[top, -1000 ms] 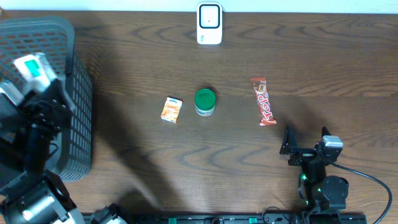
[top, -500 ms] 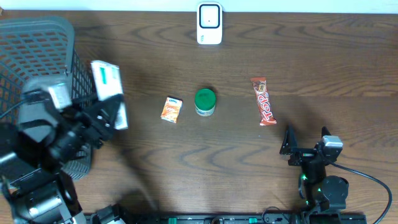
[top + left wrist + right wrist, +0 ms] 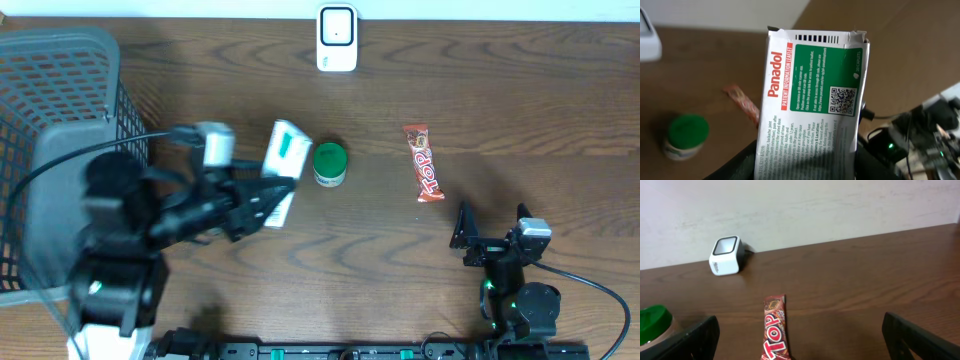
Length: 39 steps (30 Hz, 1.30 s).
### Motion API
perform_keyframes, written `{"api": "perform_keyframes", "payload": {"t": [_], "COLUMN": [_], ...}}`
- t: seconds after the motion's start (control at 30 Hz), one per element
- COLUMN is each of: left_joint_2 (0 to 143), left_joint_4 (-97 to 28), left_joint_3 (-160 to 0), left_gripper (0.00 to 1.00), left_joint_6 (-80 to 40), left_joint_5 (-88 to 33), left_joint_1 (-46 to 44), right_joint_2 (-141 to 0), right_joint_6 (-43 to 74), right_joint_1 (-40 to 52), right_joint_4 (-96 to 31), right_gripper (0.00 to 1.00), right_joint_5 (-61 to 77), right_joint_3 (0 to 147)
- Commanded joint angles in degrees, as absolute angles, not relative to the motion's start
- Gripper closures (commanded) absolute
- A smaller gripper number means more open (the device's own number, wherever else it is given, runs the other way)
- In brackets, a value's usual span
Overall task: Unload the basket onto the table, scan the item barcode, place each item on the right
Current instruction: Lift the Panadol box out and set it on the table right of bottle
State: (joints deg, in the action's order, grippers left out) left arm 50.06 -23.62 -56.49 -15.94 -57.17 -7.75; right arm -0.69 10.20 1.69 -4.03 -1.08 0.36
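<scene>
The left gripper (image 3: 262, 205), blurred in the overhead view, pinches the lower end of the Panadol box (image 3: 812, 95), which is held above the table just beside the green-lidded jar (image 3: 329, 163). Its fingers are only dark shapes cut off at the bottom edge of the left wrist view, as is the box's lower print. The scanner (image 3: 337, 38) sits well apart at the far edge. The right gripper (image 3: 492, 225) rests spread wide near the Top bar (image 3: 424, 163), whose lower end the right wrist view crops.

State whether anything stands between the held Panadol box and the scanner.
Nothing visible does. Only bare table lies between the box and the scanner; the jar sits beside the box, off that line.
</scene>
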Motion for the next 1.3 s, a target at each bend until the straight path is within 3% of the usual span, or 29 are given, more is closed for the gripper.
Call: {"api": "perform_keyframes", "payload": {"t": [0.0,0.17,0.4,0.87,1.1,1.27], "left_joint_2": [55.2,65.4,81.3,102.4,106.4,104.7], "left_joint_4": [-23.6,-22.7,-12.6,1.1,2.3,1.9], "left_joint_3": [-55.3,-55.3,-55.3,-55.3,-55.3,-55.3], "left_gripper": [0.50,0.50,0.50,0.49,0.35,0.15], "left_joint_6": [-13.3,-13.1,-13.2,-10.7,-9.9,-10.4], "left_joint_5": [-45.7,-33.0,-30.8,-30.7,-29.3,-29.3], "left_joint_1": [-15.9,-27.2,-37.1,-41.1,-41.1,-41.1], "right_joint_2": [-0.4,-0.4,-0.4,-0.4,-0.4,-0.4], "right_joint_6": [9.8,9.8,9.8,9.8,9.8,9.8], "right_joint_1": [2.3,2.3,2.3,2.3,2.3,2.3], "right_joint_4": [-4.3,-4.3,-4.3,-4.3,-4.3,-4.3], "right_gripper": [0.01,0.01,0.01,0.01,0.01,0.01], "right_joint_5": [-1.2,-1.2,-1.2,-1.2,-1.2,-1.2], "right_joint_3": [0.3,0.3,0.3,0.3,0.3,0.3]}}
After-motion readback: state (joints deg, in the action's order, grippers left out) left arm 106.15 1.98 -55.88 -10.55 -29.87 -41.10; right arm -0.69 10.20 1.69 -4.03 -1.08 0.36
